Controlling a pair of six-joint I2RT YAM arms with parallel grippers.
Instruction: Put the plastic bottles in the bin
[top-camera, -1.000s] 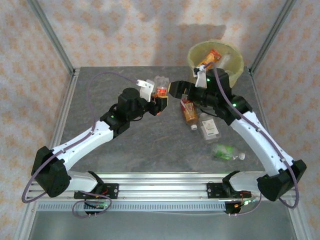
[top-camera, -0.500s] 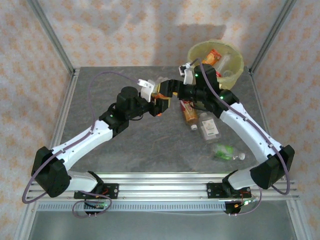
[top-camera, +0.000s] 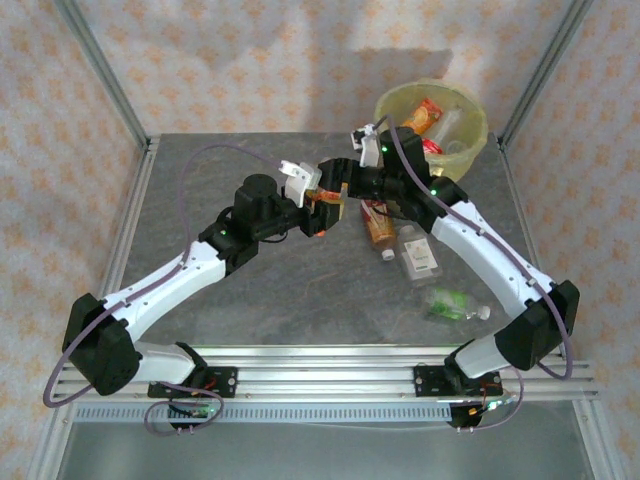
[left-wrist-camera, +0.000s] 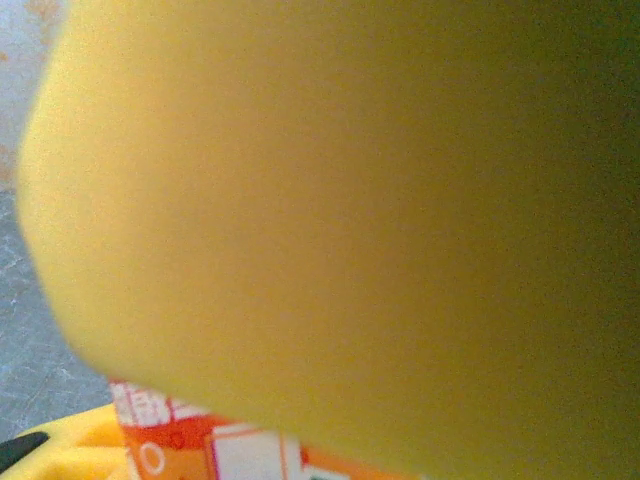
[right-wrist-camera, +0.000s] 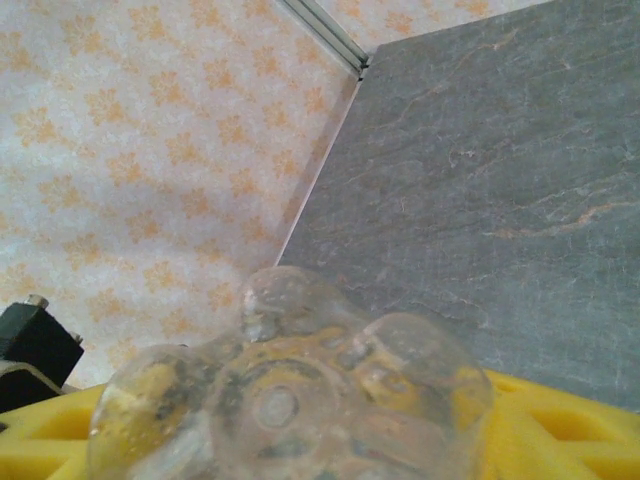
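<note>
Swinging in from the bin side over the last second, the right arm has brought its jaws, narrowing on the way, up to what the left arm carries. Farthest left, the left gripper (top-camera: 318, 203) pinches a small clear plastic bottle with an orange label (top-camera: 323, 192), held up above the middle of the grey stone-patterned table (top-camera: 280, 300). The right gripper (top-camera: 336, 186) meets it from the other side; its wrist view has the bottle's clear moulded base between yellow pads, but whether they are pressing yet I cannot tell. The bottle looks empty, so probably light, thin-walled and easily dented, with a smooth skin that may slip; a moderate hold across the labelled body or near the stiffer base seems safest before the left lets go. Further right, an amber-orange bottle (top-camera: 380, 228), a clear bottle with a white label (top-camera: 418, 256) and a green-labelled bottle (top-camera: 452, 303) lie on the table. At the far right corner stands the round pale yellow-green plastic bin (top-camera: 478, 128), with bottles inside.
</note>
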